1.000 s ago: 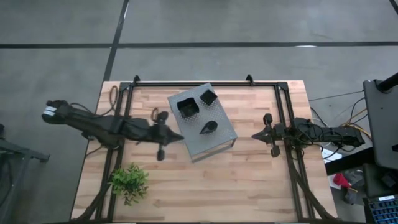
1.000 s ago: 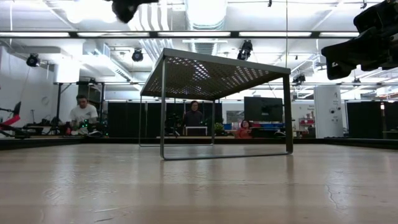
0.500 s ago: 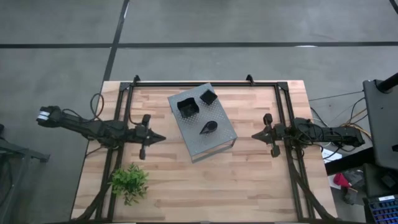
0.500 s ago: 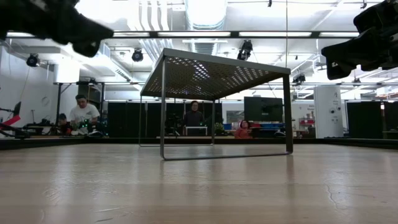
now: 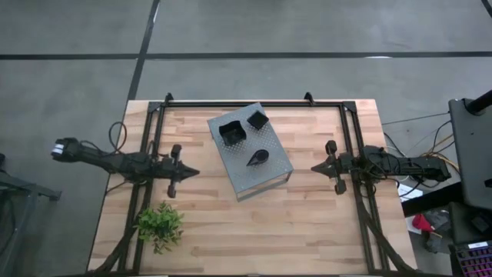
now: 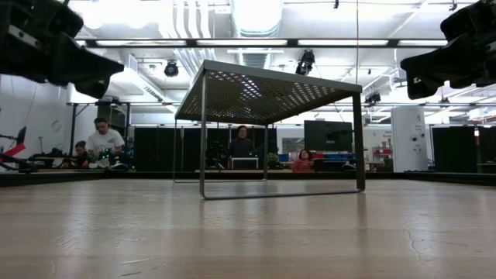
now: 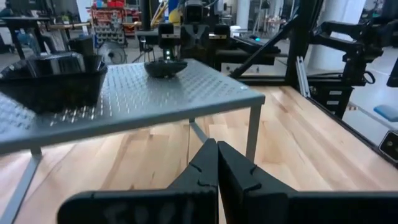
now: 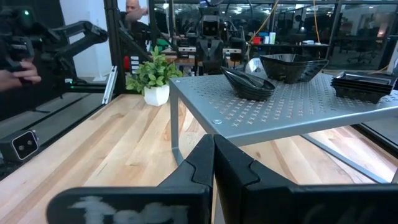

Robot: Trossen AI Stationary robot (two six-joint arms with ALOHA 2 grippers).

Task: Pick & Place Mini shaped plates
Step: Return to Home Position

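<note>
The mini shaped plates (image 5: 232, 131) are sitting on top of the grey perforated shelf (image 5: 265, 177) at the middle of the wooden table (image 5: 307, 223): a large square one, a smaller square dish (image 5: 257, 119) just beside it, and a leaf-shaped dish (image 5: 257, 158) apart from both. The left gripper (image 5: 192, 171) is hovering left of the shelf with its fingers pressed together, gripping nothing. The right gripper (image 5: 315, 167) is waiting right of the shelf, fingers likewise together and empty.

Wooden table top (image 5: 307, 223), seen from above, bordered by a black rail frame (image 5: 254, 102). Near its centre stands a grey perforated metal shelf (image 5: 264, 181) on thin legs, set askew to the table's edges. A small green plant (image 5: 160, 225) (white pot visible in the right wrist view) sits near one corner, well apart from the shelf. Several people (image 6: 102, 142) occupy the room beyond.
</note>
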